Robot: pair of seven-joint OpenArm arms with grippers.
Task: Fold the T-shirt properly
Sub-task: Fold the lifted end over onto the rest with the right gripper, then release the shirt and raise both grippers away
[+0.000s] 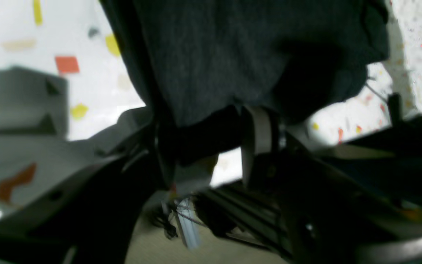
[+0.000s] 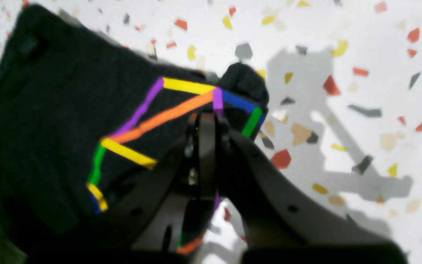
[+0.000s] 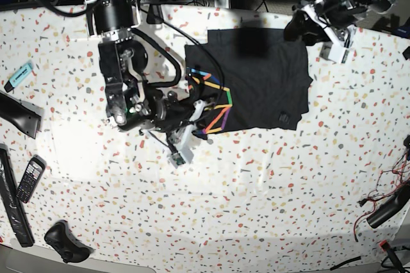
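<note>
Right gripper (image 2: 205,119) pinches T-shirt (image 3: 262,81) print edge

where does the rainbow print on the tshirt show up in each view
Left wrist: the rainbow print is not in it; only plain black T-shirt fabric fills the upper middle.
Right wrist: rainbow print at centre, just above the right pincer, which is shut on the cloth.
Base: rainbow print at the shirt's left edge, centre of the picture.
Shared landmark: the speckled terrazzo tabletop appears in all three.
</note>
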